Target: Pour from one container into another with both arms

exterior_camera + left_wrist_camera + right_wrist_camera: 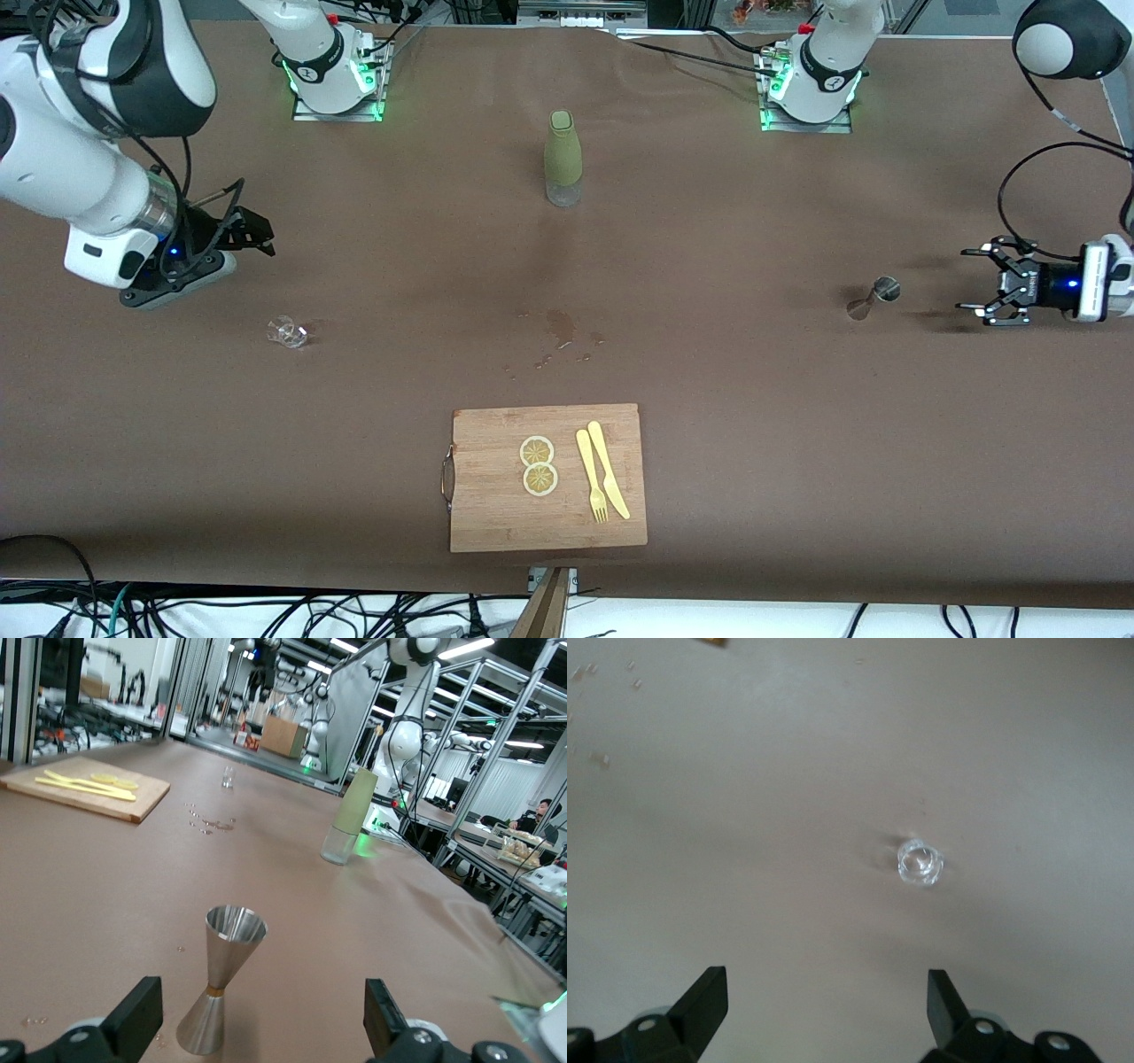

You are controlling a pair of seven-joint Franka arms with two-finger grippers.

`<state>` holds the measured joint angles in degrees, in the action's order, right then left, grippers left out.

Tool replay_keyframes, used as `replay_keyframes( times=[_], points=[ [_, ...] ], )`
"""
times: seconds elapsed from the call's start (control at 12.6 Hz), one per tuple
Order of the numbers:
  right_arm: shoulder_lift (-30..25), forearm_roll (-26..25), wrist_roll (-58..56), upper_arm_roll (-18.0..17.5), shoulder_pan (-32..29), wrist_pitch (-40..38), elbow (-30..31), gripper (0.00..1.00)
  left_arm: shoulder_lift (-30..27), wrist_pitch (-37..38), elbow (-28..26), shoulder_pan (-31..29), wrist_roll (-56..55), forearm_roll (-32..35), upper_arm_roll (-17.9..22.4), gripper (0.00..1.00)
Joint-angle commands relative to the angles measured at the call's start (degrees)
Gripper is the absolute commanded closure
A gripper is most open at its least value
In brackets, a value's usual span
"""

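Left pincer (974,285) wide, level beside jigger (873,297); right pincer (252,232) wide, above glass cup (288,331). Best approach: centre each container between fingers before closing.

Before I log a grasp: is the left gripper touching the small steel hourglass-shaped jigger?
Apart. The left wrist view shows bare table between the open left gripper and the small steel hourglass-shaped jigger.

High front camera faces both bases across the table (753,443); wrist cameras sit close — left level toward the jigger (220,990), right down on the glass cup (920,861) — both things shared with the front view.
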<state>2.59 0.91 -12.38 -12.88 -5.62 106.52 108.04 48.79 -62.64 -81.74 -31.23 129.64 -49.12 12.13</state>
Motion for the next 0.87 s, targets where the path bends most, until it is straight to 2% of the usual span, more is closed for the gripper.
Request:
replay_keyframes(
  times=[0.0,0.08,0.16,0.32,0.56,0.8],
  points=[
    [-3.90,-1.17,14.34,0.22,1.48,-2.54,0.77,0.00,-7.98,0.07,-4.20,0.99,-7.18,2.27,0.00,0.00],
    [-4.95,-1.08,18.92,1.44,2.88,-4.72,0.77,0.00,-10.71,-0.37,-6.13,2.13,-9.21,3.14,0.00,0.00],
    [-6.10,-1.08,21.67,4.41,5.85,-7.70,0.42,0.00,-13.34,-1.33,-8.07,2.83,-11.40,4.02,0.00,0.00],
    [-6.72,-0.73,21.61,9.34,6.94,-15.60,-3.08,0.00,-18.88,-4.84,-12.72,4.50,-14.66,5.16,0.00,0.00],
    [-6.72,-0.82,20.81,10.77,5.02,-18.46,-10.02,0.00,-26.44,-10.11,-19.84,7.49,-19.50,5.96,-0.18,0.00],
    [-6.72,-1.43,21.16,10.94,4.65,-18.54,-13.46,0.00,-32.25,-13.90,-23.90,10.83,-24.95,7.63,-0.44,0.00]
  ],
)
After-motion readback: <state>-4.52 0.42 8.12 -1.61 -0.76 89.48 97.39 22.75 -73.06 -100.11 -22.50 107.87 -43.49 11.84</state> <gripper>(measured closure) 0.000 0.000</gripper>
